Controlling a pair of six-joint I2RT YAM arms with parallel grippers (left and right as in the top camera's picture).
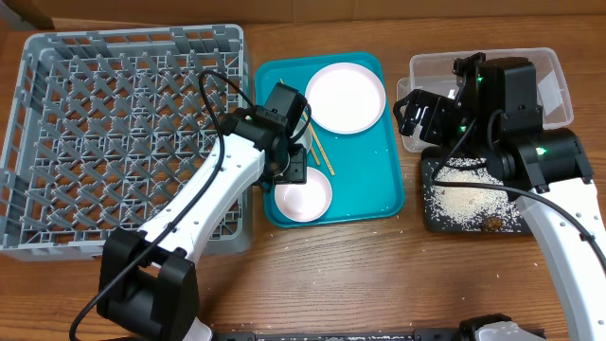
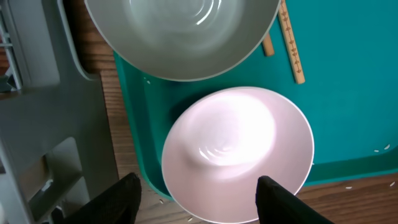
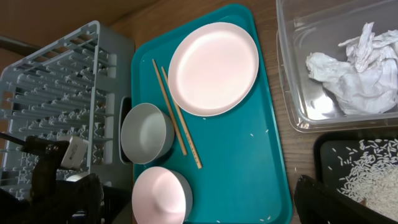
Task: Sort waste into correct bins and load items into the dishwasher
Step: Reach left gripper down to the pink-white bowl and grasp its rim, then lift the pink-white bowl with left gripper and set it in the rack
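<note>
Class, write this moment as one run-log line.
left gripper: open above small pinkish-white round bowl on teal rectangular tray | right gripper: open, empty

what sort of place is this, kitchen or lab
Probably a robot lab bench staged as a dish-clearing station: a grey dish rack, a teal serving tray and a clear waste tub on a wooden table.

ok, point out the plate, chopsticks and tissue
plate (image 3: 213, 68), right wrist view, centre of its face
chopsticks (image 3: 189, 137), right wrist view, mid-shaft
tissue (image 3: 349, 76), right wrist view, middle of wad
</note>
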